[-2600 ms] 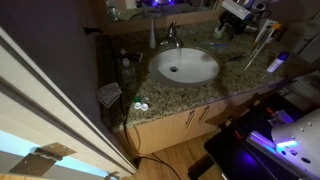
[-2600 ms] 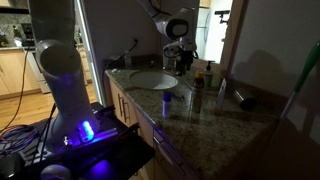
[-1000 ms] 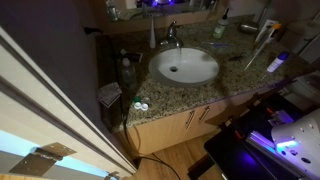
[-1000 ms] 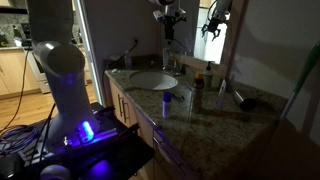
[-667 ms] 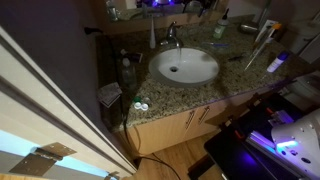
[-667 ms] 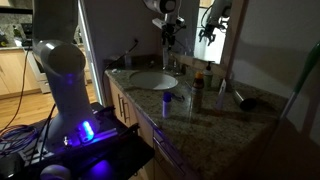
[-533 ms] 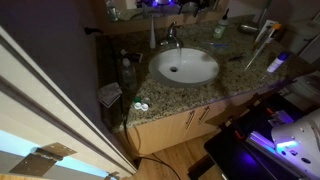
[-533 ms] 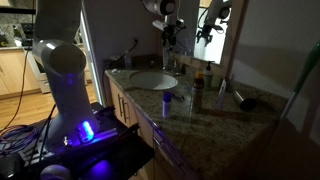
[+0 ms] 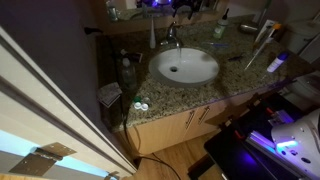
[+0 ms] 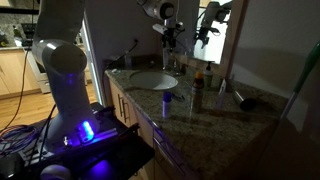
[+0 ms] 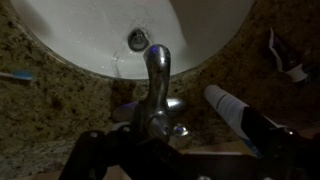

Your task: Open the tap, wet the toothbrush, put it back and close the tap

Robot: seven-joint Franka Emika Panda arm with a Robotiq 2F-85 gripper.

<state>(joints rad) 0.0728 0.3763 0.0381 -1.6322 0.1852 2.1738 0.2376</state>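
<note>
Wrist view: gripper [image 11: 178, 158] jaws spread wide, empty, hanging above the tap [image 11: 155, 80]; its spout runs toward 12 o'clock over the basin [image 11: 70, 35], the lever [image 11: 158, 115] seemingly between the jaws at 6.

In the wrist view we get the gripper [image 11: 182, 150] only as dark, blurry fingers [image 11: 98, 152] cut off by the bottom edge. The basin [image 11: 80, 40] runs out past the top edge, and a thin blue item [image 11: 14, 75] is clipped at the left edge, so we can't ID it. In an exterior view the gripper [image 9: 186, 6] is mostly cut by the top edge and the tap [image 9: 170, 38] is too small & dim to read its lever pos., while in an exterior view the gripper [image 10: 170, 36] is a dark blur, jaws unreadable.
</note>
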